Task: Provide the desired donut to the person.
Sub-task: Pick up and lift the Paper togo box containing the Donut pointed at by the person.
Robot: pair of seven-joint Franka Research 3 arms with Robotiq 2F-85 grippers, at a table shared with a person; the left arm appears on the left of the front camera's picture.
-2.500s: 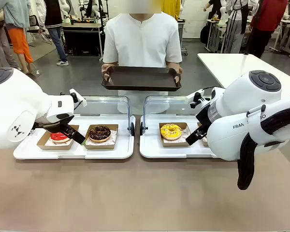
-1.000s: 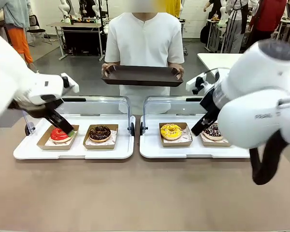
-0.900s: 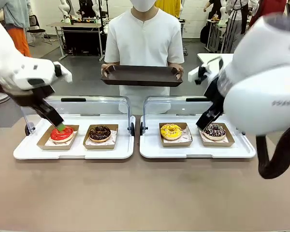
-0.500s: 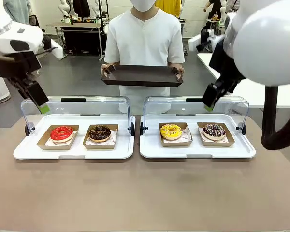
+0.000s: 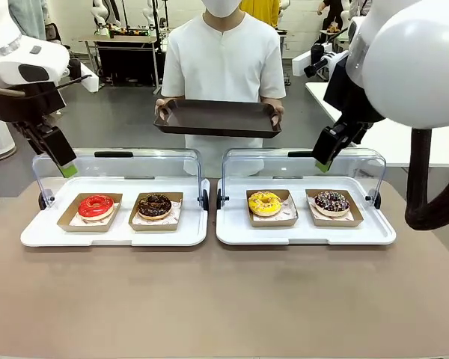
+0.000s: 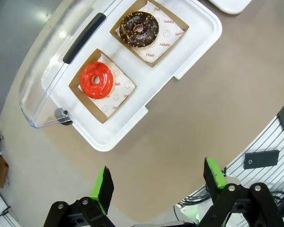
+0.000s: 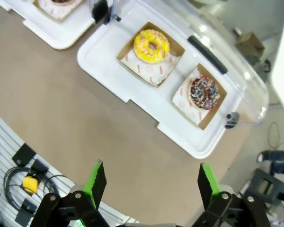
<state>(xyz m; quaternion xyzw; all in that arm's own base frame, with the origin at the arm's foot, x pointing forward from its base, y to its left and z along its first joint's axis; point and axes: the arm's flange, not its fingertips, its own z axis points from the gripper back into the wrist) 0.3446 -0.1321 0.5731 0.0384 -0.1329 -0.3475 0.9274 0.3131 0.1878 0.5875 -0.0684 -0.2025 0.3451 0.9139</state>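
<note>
Both claws hung empty, jaws spread wide: the left gripper [image 6: 158, 177] raised by the left white tray [image 6: 194, 33], the right gripper [image 7: 151, 177] by the right white tray [image 7: 104, 61]. Every donut lay flat, hole upward, in its own cardboard boat. On the left were the red-glazed donut [image 6: 96, 80] and the nut-topped chocolate donut [image 6: 139, 29]. On the right were the yellow donut [image 7: 152, 46] and the sprinkled chocolate donut [image 7: 203, 92]. Liner print seemingly read "YUMMY" and "SMILE". Beyond, the person [image 5: 223, 60] held a brown serving tray [image 5: 218, 120] level, its long axis crosswise.
</note>
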